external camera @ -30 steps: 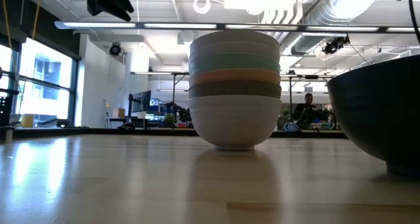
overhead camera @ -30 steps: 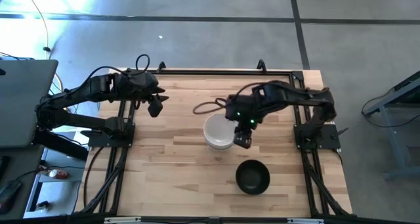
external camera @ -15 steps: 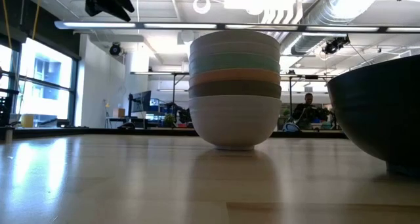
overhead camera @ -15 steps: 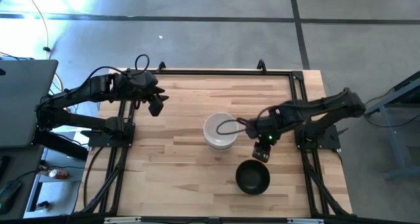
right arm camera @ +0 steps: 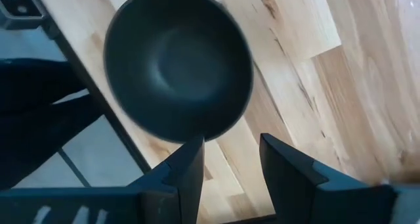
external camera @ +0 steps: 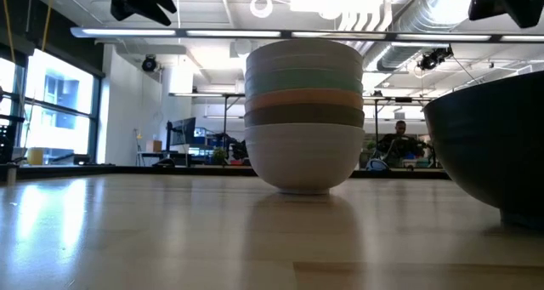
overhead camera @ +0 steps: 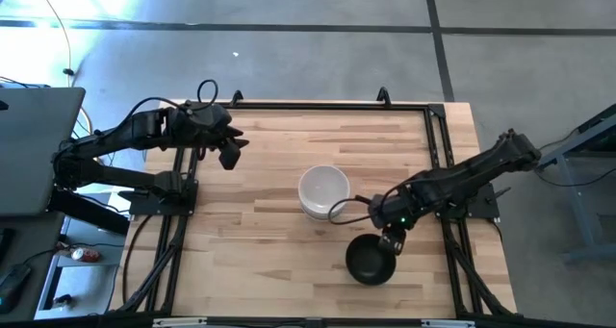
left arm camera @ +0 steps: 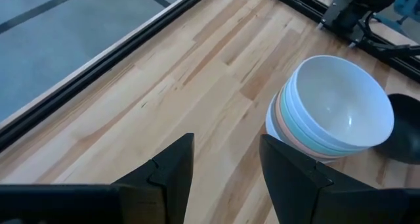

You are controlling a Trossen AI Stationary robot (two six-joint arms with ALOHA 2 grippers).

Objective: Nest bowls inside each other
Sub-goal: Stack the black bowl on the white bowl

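My right gripper [overhead camera: 390, 239] is hovering over the black bowl's [overhead camera: 370, 260] rim on the right arm's side, fingers parted and gripping nothing. In its wrist view the bowl [right arm camera: 178, 73] is sitting upright and empty just beyond the fingertips [right arm camera: 190, 153], slightly blurred.

The stack [overhead camera: 322, 191] is standing mid-table [overhead camera: 269, 145], just beside the black bowl but not touching it. From above only the top white bowl is showing; the ones below are hidden. The low view is giving the layers [external camera: 303, 111]: white at the bottom, olive, peach, mint, then pale rims at the top that I cannot count apart. The black bowl [external camera: 489, 145] is cut off at that picture's edge.

My left gripper [overhead camera: 229, 155] is waiting over the table's far left part, fingers apart and empty. Its wrist view is showing the stack [left arm camera: 331, 112] whole and only a sliver of the black bowl [left arm camera: 405, 129].

No writing or labels are readable anywhere. A person [external camera: 398, 141] far back in the room is too small to make out.
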